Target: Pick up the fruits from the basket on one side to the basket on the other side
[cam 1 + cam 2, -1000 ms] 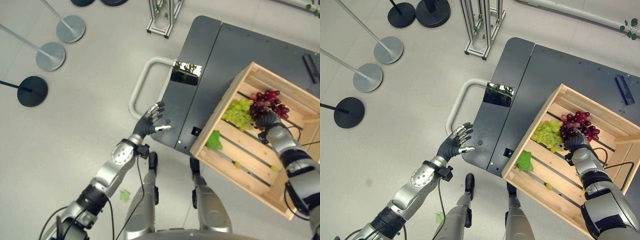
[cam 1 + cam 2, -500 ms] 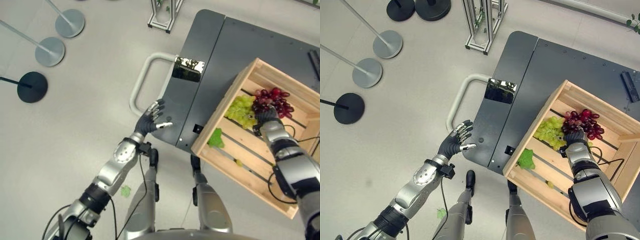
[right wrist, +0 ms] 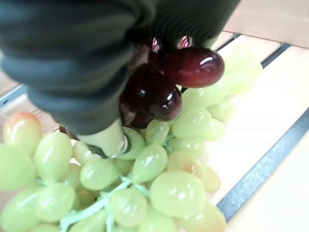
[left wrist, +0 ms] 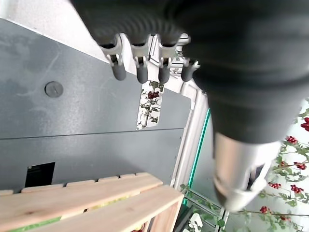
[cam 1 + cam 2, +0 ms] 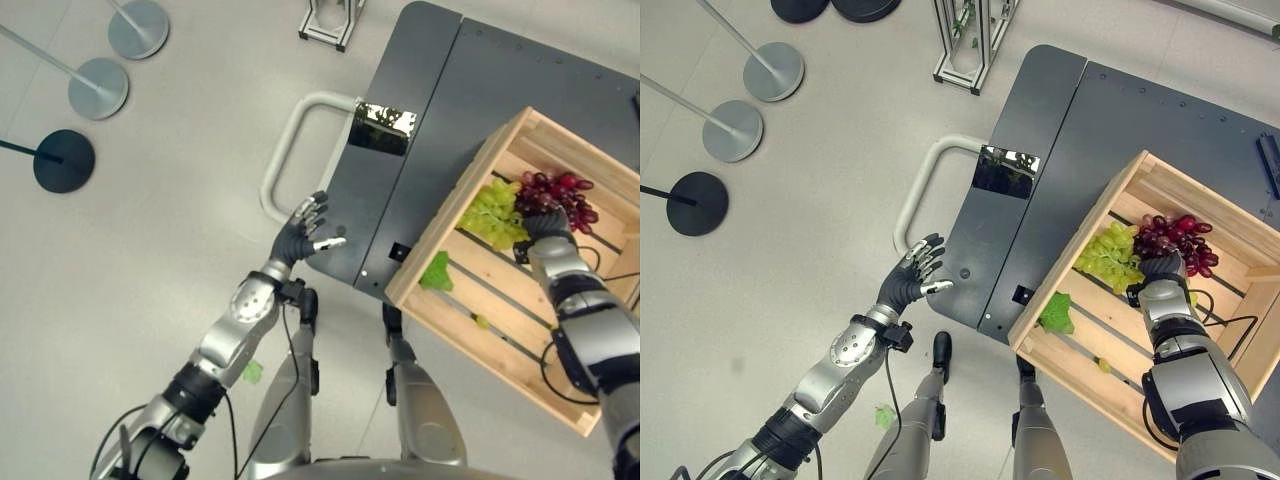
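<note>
The right hand (image 5: 1162,268) is down inside the wooden crate (image 5: 1095,372), at the near edge of the red grapes (image 5: 1175,239), which lie against the green grapes (image 5: 1107,255) on the slatted bottom near the far corner. In the right wrist view dark red berries (image 3: 166,79) sit pressed close under the hand's ribbed cover with green ones (image 3: 145,183) just beneath, but the fingers are hidden among the fruit — whether they have closed on the bunch cannot be told.

A loose green leaf (image 5: 1055,314) lies on the slats nearer the crate's front wall. The crate stands on the dark counter (image 5: 1060,130), turned at an angle and jutting over its near edge.

The left hand (image 5: 908,283) hangs beside the counter's corner near the pale loop handle (image 5: 923,178), fingers straight and spread, holding nothing.

The bunch is likely light but floppy — berries smooth, easily crushed and liable to pull off the stalk. A soft cradle around the body of the cluster, or a hold at the main stem, should carry it better than a hard pinch on single berries. The two bunches touch, so the green one may drag along.
</note>
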